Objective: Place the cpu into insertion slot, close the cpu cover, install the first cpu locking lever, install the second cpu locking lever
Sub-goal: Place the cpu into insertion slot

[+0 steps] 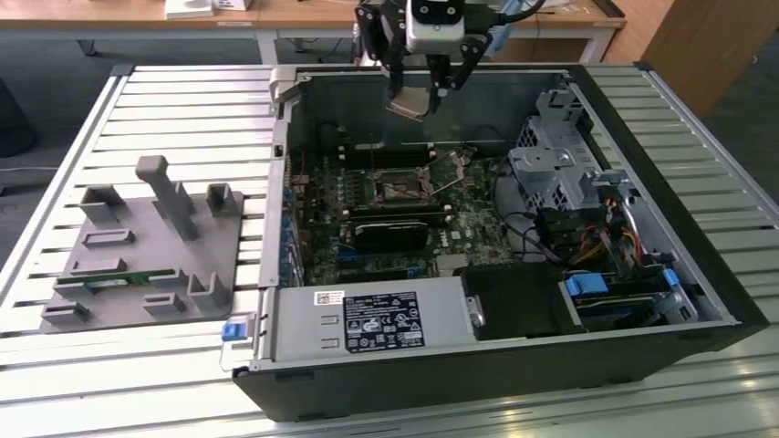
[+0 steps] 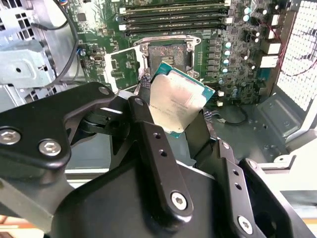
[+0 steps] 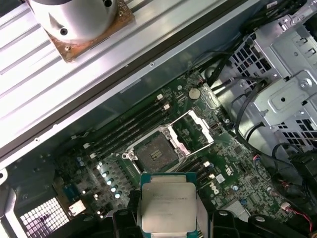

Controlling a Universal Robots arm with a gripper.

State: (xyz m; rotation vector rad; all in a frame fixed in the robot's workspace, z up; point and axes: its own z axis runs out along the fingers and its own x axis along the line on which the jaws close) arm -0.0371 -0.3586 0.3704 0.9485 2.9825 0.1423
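The exterior view's top edge cuts off the upper part of the black two-fingered tool [image 1: 418, 91]. In the second wrist view its fingers [image 2: 148, 134] hide two edges of the pale metallic square cpu [image 2: 176, 99], those on either side of the one facing the silver-rimmed square insertion slot [image 2: 166, 55].

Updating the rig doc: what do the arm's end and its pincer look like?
The pincer is matte black: two jointed, flat-sided fingers on linked bars, silver socket-head screws at the pivots, small round holes along the fingers. In the exterior view its body is pale silver-grey, with a black cable running off its right side.
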